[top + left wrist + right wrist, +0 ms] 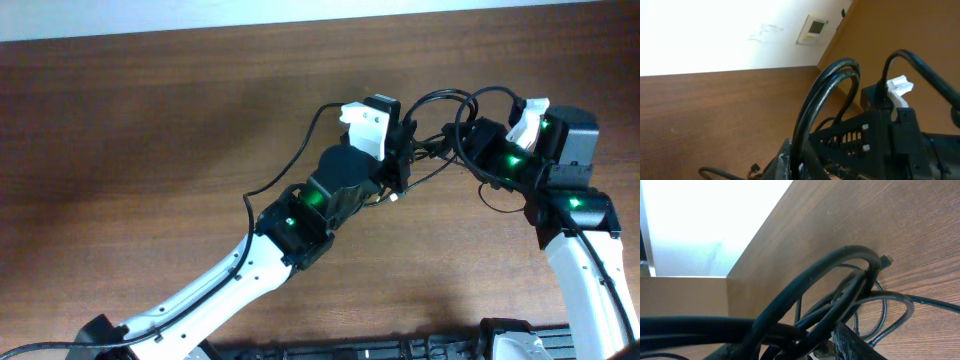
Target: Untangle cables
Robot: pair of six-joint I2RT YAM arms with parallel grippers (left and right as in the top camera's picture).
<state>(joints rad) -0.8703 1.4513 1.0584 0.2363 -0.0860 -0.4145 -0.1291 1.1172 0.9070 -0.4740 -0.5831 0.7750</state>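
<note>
Loosely looped black cables are bunched between both arms, left gripper closed at the knot, right gripper facing it, grip cannot be told.

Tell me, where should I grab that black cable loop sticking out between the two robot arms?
Best is probably the arched top of the cable loop, coming from above on the far side of the table. There it bows clear of the knot, with only bare wood behind it.
</note>
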